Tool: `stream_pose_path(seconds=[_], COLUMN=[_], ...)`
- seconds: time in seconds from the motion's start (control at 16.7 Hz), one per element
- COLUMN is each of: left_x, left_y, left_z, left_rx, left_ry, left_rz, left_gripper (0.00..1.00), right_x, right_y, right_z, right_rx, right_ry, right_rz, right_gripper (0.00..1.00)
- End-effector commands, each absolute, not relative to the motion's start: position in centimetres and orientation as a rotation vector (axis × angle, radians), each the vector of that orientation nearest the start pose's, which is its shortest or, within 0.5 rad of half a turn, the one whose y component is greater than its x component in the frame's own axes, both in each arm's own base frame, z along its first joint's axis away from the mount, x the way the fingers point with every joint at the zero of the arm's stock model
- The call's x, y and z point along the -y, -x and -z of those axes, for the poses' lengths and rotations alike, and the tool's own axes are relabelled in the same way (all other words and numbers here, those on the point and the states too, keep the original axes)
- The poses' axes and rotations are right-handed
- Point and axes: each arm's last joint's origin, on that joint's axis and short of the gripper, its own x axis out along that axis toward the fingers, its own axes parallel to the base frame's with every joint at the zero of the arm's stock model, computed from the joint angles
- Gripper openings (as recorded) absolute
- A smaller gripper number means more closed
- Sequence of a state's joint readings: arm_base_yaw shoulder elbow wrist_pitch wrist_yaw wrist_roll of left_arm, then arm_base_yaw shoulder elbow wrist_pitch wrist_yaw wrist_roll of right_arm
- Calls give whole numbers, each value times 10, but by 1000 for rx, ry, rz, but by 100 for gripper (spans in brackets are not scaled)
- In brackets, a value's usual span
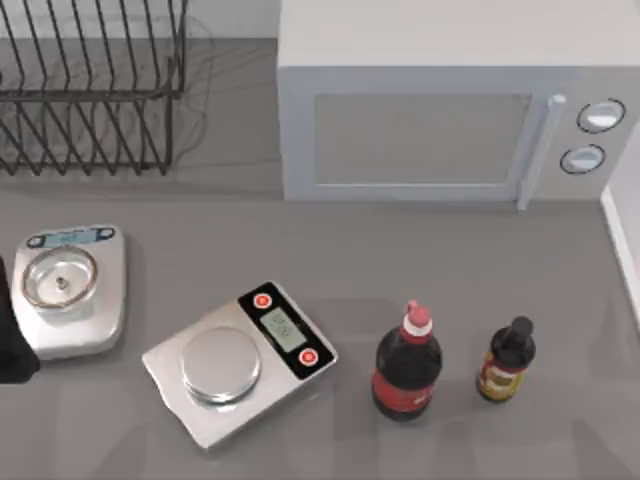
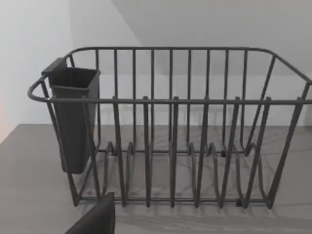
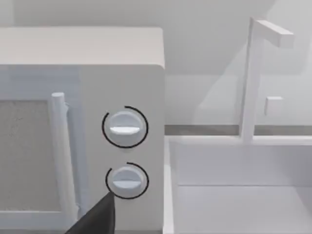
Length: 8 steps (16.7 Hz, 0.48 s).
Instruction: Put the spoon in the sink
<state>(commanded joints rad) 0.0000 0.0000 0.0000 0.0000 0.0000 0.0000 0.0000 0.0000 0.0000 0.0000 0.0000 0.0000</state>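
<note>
No spoon lies among the things on the desk [image 1: 400, 255]. The sink [image 3: 234, 195] sits just beside the microwave [image 1: 450, 110], at its dial side, and the right wrist faces it. The left arm [image 1: 10, 340] is parked beside the round-pan scale [image 1: 68, 288]; its wrist faces the dish rack [image 2: 170, 126]. I cannot tell either claw's state.

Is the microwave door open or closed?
Closed. In the top view the microwave door sits flush with its front, handle beside the two knobs; the right wrist view shows the same.
</note>
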Motion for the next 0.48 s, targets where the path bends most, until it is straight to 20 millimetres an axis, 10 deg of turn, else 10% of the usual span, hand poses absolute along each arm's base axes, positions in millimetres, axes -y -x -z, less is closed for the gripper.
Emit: stream_pose_path(seconds=[0.48], left_x=[1], left_y=[-106], left_z=[-160], left_rx=[0], left_ry=[0], left_rz=[0], left_gripper=[100], right_x=[6], right_y=[-112], right_z=[-181], right_rx=[-261], right_ry=[-75], right_rz=[54], right_gripper=[100])
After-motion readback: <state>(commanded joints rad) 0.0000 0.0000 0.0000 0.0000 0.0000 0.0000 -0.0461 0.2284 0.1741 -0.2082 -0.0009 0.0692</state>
